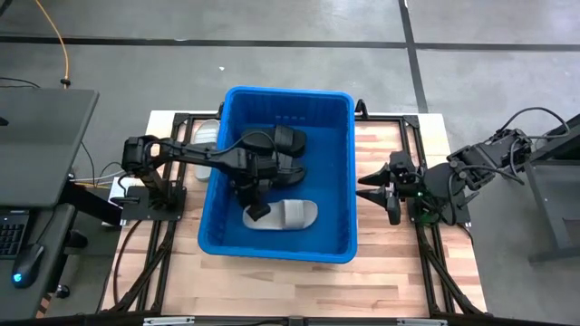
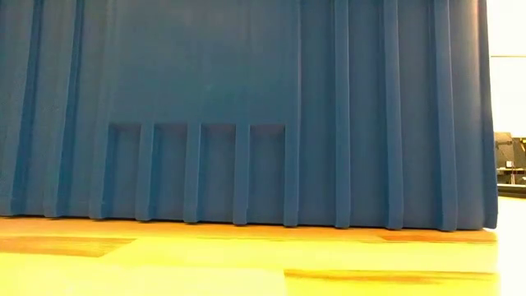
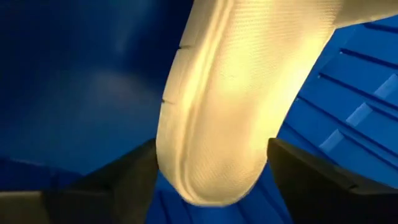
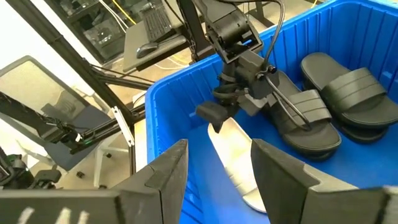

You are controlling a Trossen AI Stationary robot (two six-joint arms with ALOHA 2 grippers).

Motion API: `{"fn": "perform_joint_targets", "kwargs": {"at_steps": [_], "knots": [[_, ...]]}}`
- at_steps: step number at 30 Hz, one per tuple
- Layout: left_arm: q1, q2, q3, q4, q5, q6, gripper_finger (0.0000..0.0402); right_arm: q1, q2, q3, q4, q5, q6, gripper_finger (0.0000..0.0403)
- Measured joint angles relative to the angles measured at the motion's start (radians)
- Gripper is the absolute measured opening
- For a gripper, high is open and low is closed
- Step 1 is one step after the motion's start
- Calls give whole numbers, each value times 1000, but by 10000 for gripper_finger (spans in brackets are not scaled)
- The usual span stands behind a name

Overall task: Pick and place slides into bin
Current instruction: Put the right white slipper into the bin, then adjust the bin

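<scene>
Bright blue plastic pretty much owns this scene: the bin sits mid-table on the pale wood tabletop, and in the low view its ribbed wall blocks everything behind it. Inside are at least three matte black slides with wide ribbed straps, lying partly stacked toward the far end, plus a pale grey-white slide flat on the floor nearer the front wall. Another pale slide peeks out on the table just outside the bin's left wall, half hidden by the left arm.

The left gripper reaches down into the bin at the heel end of the pale slide; in its wrist view the textured sole sits between the fingers, which look spread apart rather than pinching it.

The right gripper waits just outside the bin's right wall, fingers parted, holding nothing.
</scene>
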Motion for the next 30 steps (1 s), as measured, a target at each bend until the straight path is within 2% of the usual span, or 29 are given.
{"fn": "perform_joint_targets", "kwargs": {"at_steps": [6, 15, 21, 27, 30], "knots": [[0, 0, 59, -46, -67, 27, 314, 0, 0, 0, 0, -3, -5, 165], [0, -1, 117, -135, -127, 87, 312, 0, 0, 0, -9, -16, -13, 165], [-5, -1, 184, -278, -147, 126, 312, 0, 0, 0, -22, -39, -13, 165], [-75, -1, 377, -438, -384, 198, 310, 0, 0, 0, -32, -40, -22, 165], [-98, -1, 486, -484, -458, 218, 310, 0, 0, 0, -34, -43, -41, 165]]}}
